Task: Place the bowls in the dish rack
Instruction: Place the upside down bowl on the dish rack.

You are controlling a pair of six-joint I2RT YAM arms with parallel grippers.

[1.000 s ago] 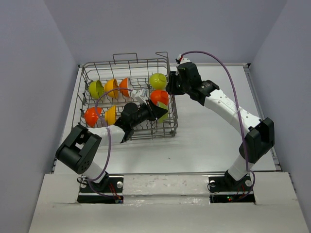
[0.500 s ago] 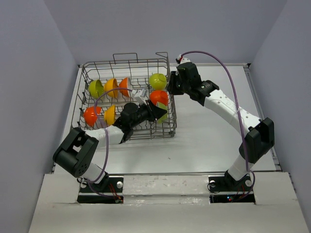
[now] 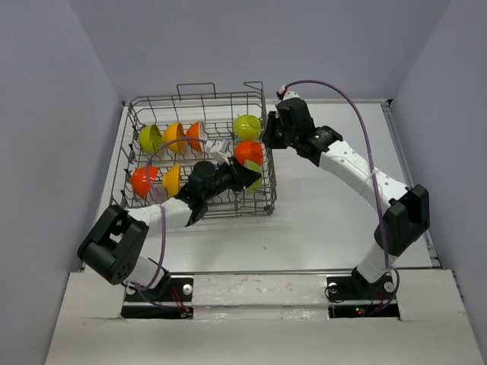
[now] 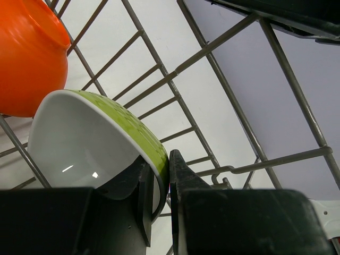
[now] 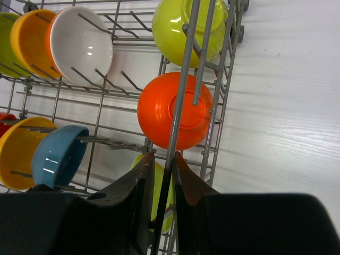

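Left gripper (image 4: 160,169) pinches the rim of a green bowl (image 4: 93,135), white inside, holding it tilted inside the rack (image 3: 199,98) at its near right corner, just beside an orange bowl (image 5: 159,114) standing on edge among the tines. Right gripper (image 5: 163,159) is clamped on a wire of the rack's right wall. Other bowls (image 3: 173,137) stand on edge toward the rack's left side.

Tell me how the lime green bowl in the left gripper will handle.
The lime green bowl looks glossy, so probably slippery where the left gripper pinches its rim. It seems rigid. Its round side may rock on the dish rack wires.
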